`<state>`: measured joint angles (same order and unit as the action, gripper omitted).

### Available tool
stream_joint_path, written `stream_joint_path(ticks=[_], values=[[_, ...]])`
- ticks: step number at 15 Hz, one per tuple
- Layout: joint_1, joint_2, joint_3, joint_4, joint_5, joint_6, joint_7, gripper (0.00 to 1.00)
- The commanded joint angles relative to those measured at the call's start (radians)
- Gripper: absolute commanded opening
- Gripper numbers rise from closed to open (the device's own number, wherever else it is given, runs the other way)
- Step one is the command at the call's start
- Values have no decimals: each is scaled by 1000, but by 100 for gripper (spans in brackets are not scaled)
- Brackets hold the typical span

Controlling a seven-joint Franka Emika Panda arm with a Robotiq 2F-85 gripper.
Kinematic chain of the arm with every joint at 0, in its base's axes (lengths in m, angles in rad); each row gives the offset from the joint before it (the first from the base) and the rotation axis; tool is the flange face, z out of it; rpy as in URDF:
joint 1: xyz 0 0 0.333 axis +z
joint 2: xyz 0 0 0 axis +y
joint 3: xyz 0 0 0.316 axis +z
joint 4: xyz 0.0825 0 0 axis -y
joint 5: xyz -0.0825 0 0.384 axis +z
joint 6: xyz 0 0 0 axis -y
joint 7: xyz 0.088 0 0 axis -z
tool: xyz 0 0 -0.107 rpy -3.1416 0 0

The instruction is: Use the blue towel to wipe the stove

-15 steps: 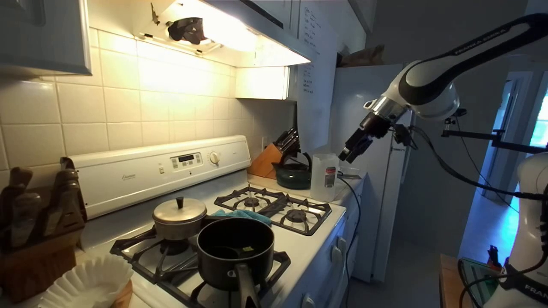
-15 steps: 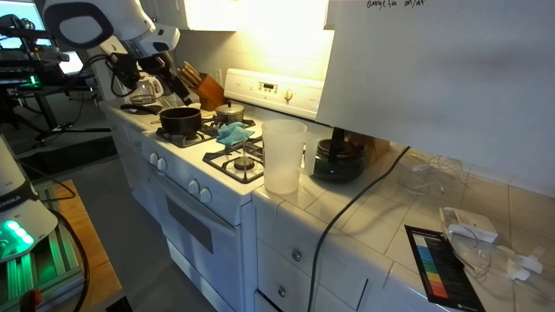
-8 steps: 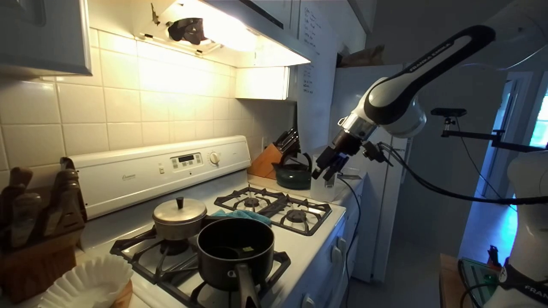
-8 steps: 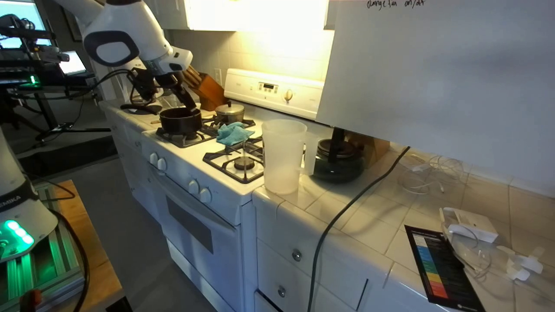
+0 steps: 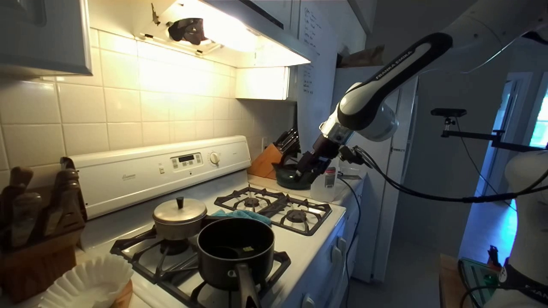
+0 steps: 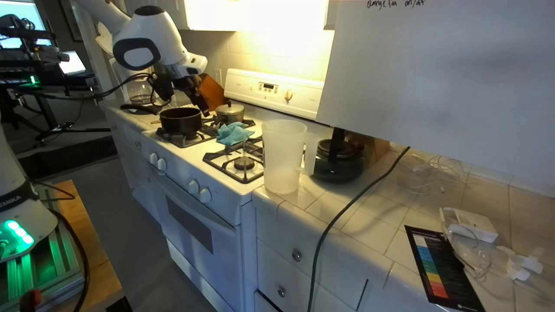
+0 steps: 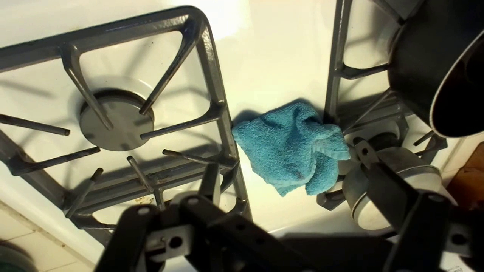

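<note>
The blue towel lies crumpled on the white stove, between the two burner grates. It also shows in an exterior view and near the middle of the wrist view. My gripper is in the air above the stove, apart from the towel. In the wrist view the gripper has its fingers wide apart with nothing between them, and the towel lies below. The gripper also shows small and dark in an exterior view. In an exterior view the black pot hides part of the towel.
A black pot and a lidded silver pot stand on the grate beside the towel. A raised grate lies on the towel's other side. A translucent pitcher, a dark kettle and a knife block stand nearby.
The arm has moved in over the stove and lower, bringing the gripper closer to the towel. The towel and pots have not moved.
</note>
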<state>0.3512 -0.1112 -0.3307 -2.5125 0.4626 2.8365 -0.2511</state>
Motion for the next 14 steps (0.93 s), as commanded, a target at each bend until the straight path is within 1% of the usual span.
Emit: stream_joint_path(ticks=[1,3,5,6,7,8,9,11,14], values=[[0,0,0,1,0,0,0,100],[-10,105,30,19,-45,119,136,100],[5,198,48,35,-25,249,251,100],[10,249,51,45,-42,304,321,100],[-103,305,170,63,-54,332,400,100],[36,365,43,81,-51,375,467,100],[65,416,25,100,-32,404,521,100],[187,508,-72,161,28,418,614,100],[328,589,-191,271,59,361,737,100]])
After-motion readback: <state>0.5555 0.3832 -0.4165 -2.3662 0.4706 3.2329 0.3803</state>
